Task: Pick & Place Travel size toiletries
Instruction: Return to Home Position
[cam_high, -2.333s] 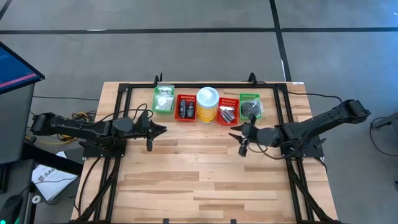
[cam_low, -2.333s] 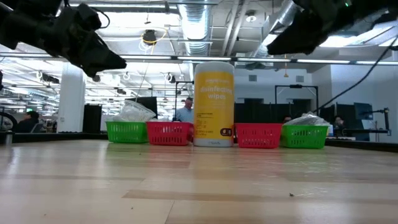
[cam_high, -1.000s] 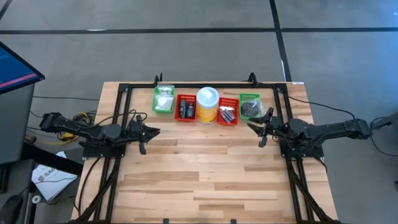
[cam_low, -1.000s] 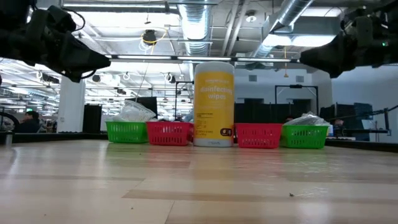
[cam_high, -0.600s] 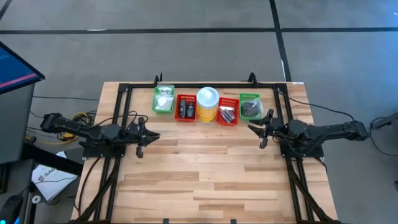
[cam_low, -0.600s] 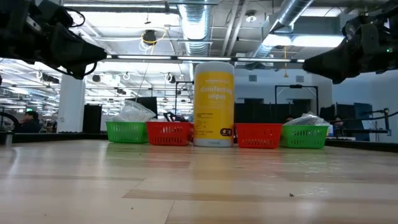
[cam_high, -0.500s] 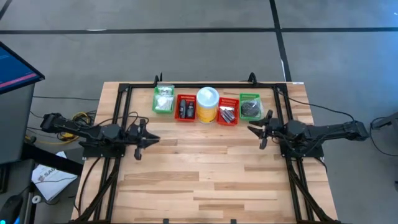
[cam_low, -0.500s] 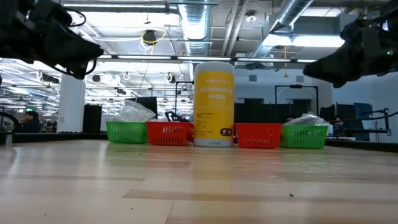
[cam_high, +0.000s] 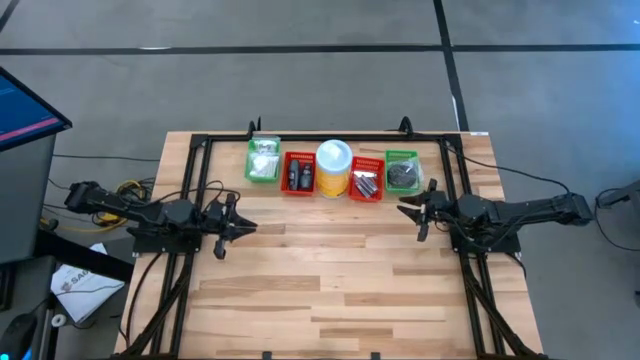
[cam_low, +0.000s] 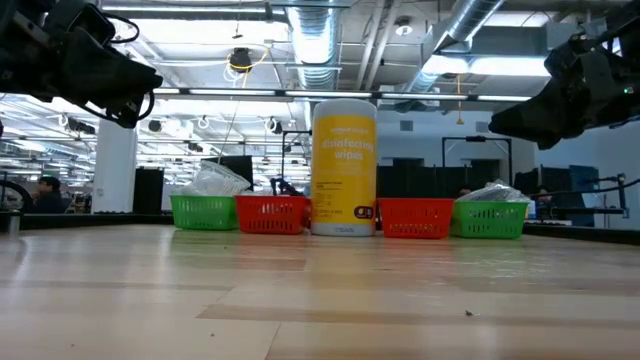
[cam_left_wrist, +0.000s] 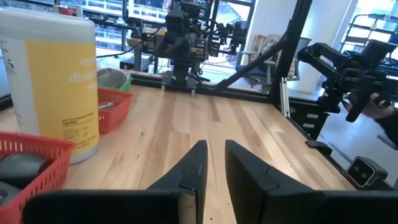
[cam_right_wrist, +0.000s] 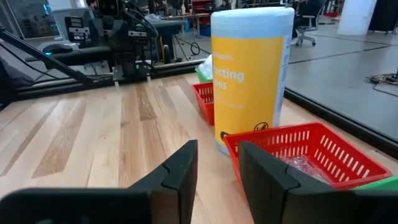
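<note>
Since two seconds ago both arms have drawn back toward their mounts at the sides of the table (cam_high: 330, 290). The left end effector (cam_high: 240, 226) and the right end effector (cam_high: 408, 210) now hover well apart, each with its fingers slightly parted and holding nothing. The travel size toiletries (cam_high: 263, 160) have not moved and lie sorted in the green and red baskets (cam_high: 287, 175) flanking the yellow canister (cam_high: 334, 160) at the far edge.
</note>
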